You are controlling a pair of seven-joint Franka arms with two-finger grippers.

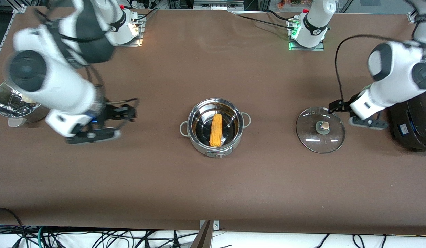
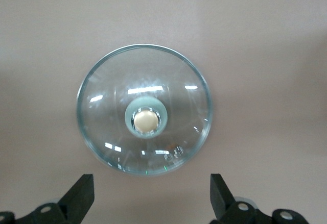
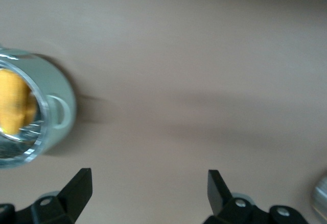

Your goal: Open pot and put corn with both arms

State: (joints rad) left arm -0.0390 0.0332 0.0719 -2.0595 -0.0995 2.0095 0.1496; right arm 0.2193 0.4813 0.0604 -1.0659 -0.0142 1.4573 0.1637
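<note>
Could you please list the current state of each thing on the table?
pot: open, corn inside
corn: lying in the pot
lid: off, flat on the table, knob up
left pincer: open, empty, by the lid
right pincer: open, empty, over bare table
steamer bowl: upright, at the right arm's end
black cooker: mostly hidden

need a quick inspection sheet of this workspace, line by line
surface: brown table, flat, no spills seen
job's things: pot uncovered, corn lying inside; glass lid flat on the table toward the left arm's end
clutter: steel bowl at the right arm's end; black cooker at the left arm's end
grippers: left claw open over the lid's edge, holding nothing; right claw open, empty, beside the pot
cables: black cable looping to the left arm
surroundings: wires below the table edge
</note>
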